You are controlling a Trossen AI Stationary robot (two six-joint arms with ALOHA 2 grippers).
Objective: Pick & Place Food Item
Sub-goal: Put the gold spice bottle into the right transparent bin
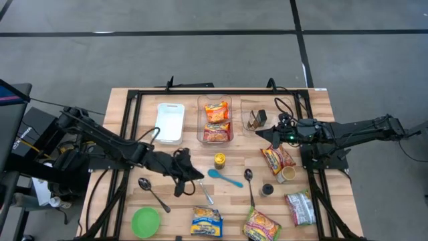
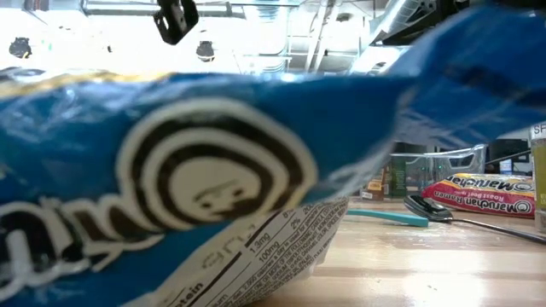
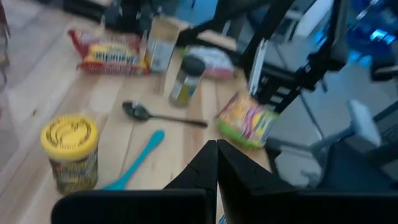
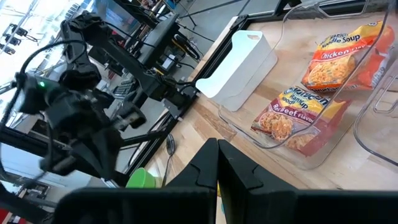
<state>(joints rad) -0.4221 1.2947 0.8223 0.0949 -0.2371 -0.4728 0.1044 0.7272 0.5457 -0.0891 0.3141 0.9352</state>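
In the high view we saw the left gripper [image 1: 192, 175] at the centre-left of the frame, over bare wood between a metal spoon [image 1: 153, 193] and a teal spoon [image 1: 225, 178], its fingers pressed together on nothing. The right gripper [image 1: 262, 134] sat right of centre, just beside a small clear tub [image 1: 251, 118], likewise closed and empty. In the upper middle of the frame a clear bin [image 1: 215, 137] held two noodle packs [image 1: 216, 122], one above the other, with a white tray [image 1: 170, 122] to its left. Below the bin stood a yellow-lidded jar [image 1: 219, 160]. A red noodle pack [image 1: 277, 158] lay under the right arm, touching a paper cup [image 1: 287, 175]. Along the bottom edge we found a green bowl [image 1: 146, 221], a blue pack [image 1: 206, 221], a yellow-green pack [image 1: 261, 226] and a pale pack [image 1: 301, 207] at lower right. The low view was mostly filled by the blue pack [image 2: 196, 188], close against the camera.
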